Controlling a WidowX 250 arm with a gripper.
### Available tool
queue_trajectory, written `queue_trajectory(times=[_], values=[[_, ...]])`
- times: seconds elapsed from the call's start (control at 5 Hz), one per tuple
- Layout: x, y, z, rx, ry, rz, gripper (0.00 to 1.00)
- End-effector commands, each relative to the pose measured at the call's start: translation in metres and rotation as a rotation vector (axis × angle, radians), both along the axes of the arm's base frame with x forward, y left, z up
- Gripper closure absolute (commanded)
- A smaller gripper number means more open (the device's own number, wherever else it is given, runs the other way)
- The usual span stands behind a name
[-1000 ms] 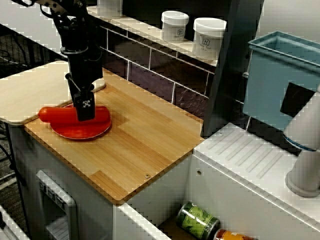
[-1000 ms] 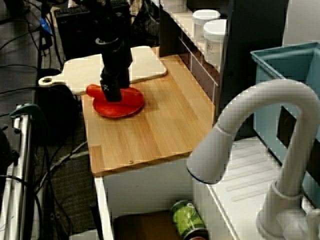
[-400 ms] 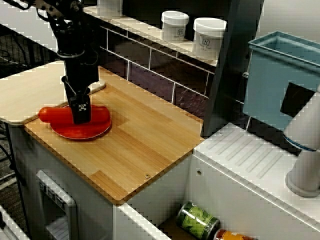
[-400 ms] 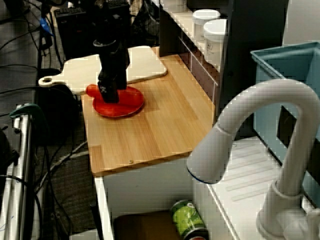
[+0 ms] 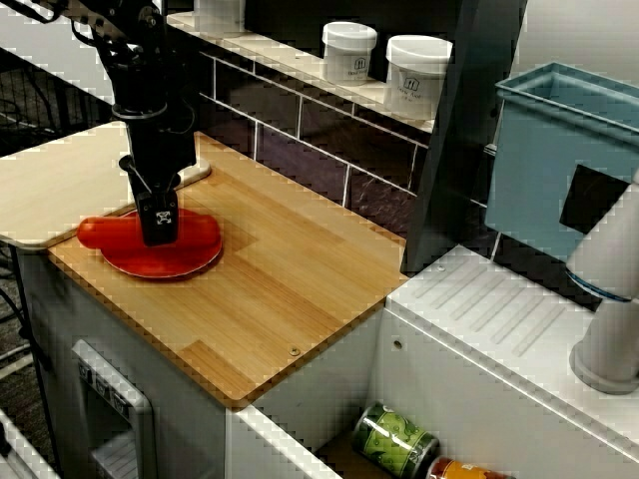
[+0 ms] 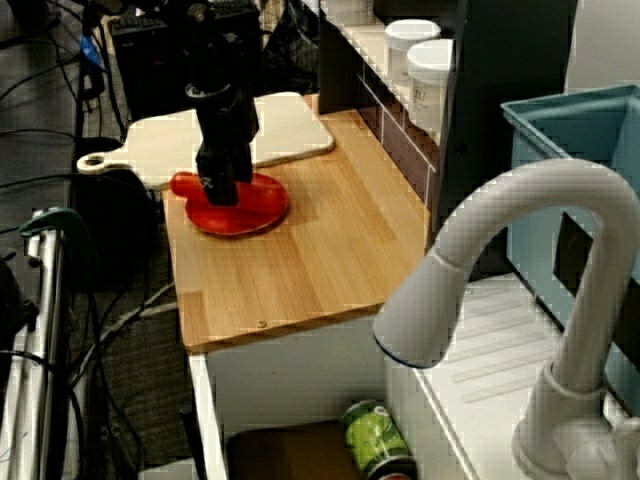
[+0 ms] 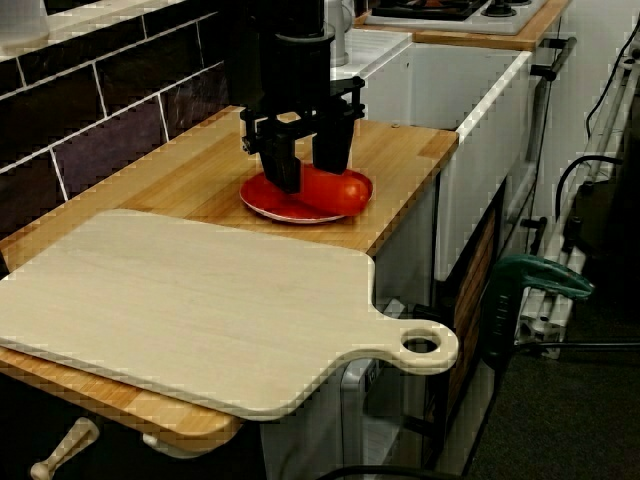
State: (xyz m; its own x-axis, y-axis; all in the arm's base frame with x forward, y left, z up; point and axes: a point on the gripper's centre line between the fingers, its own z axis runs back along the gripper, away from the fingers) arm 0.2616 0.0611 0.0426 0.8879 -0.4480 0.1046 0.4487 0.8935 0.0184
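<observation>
Red sausage (image 5: 105, 231): one, lying lengthwise across a red plate (image 5: 165, 267), one end overhanging the rim. The plate sits at the left end of the wooden desk (image 5: 290, 299), just beside a pale cutting board (image 5: 50, 190) with a holed handle.

Pincer (image 5: 160, 225): black, pointing straight down over the middle of the sausage. In the view from the board end its fingers (image 7: 285, 165) stand apart, released, one on either side of the sausage. Whether they touch it cannot be told.

Two white jars (image 5: 349, 50) on the tiled ledge behind, well apart from the plate.

Blue bin (image 5: 559, 160) and white tap (image 6: 520, 230) at the far right.

Green can (image 5: 392, 439) down in the sink.
</observation>
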Motion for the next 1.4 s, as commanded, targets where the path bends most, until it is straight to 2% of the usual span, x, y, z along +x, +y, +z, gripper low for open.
queue_trajectory(times=[0.0,0.2,0.4,0.6,0.8,1.0,1.2], values=[[-0.001,0.001,0.013,0.013,-0.044,0.010,1.00],[0.003,0.001,0.019,0.005,-0.033,0.021,1.00],[0.005,-0.005,0.042,-0.005,-0.041,0.004,1.00],[0.010,-0.005,0.069,-0.033,-0.079,0.021,1.00],[0.014,-0.002,0.079,-0.031,-0.103,0.037,1.00],[0.011,-0.001,0.077,-0.024,-0.098,0.040,0.00],[0.006,-0.001,0.070,-0.013,-0.091,0.038,0.00]])
